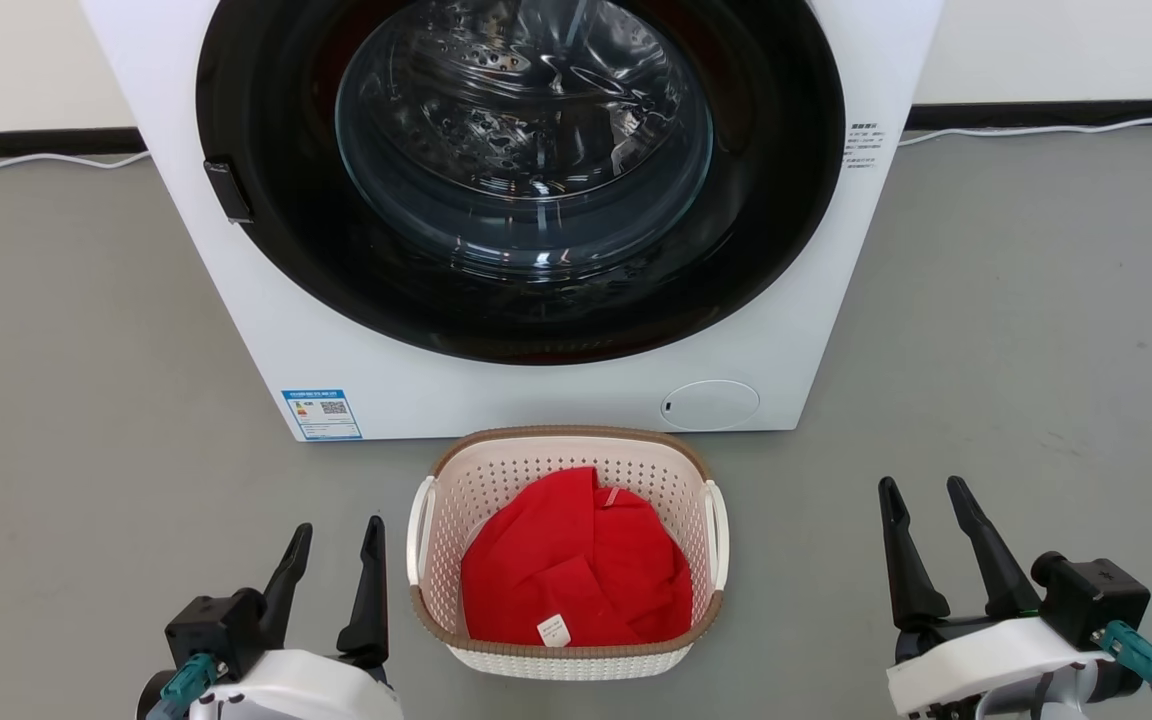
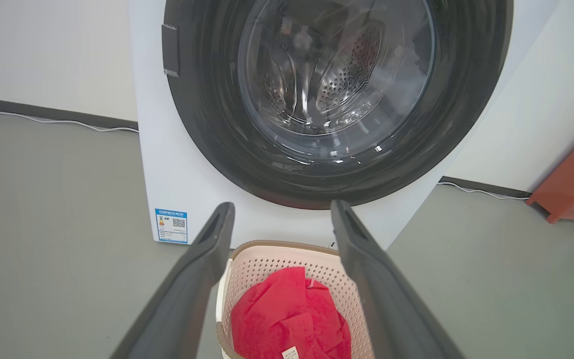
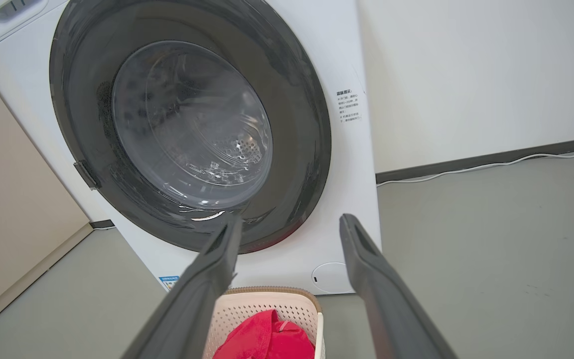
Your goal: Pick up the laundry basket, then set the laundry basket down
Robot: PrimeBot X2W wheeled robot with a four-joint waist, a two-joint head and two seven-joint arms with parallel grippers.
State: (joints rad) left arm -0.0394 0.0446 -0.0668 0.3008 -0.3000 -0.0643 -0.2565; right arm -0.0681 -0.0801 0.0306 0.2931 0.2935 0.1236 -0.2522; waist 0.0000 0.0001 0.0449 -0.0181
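Under red cloth (image 1: 576,570), laundry basket (image 1: 566,660) floor.

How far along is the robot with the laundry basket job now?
Done: nothing yet; the laundry basket rests on the floor before the washing machine, red cloth inside. In hand: nothing; the left gripper and right gripper stand open, one on each side, clear of its handles. Left: grasp it, lift it, set it down.
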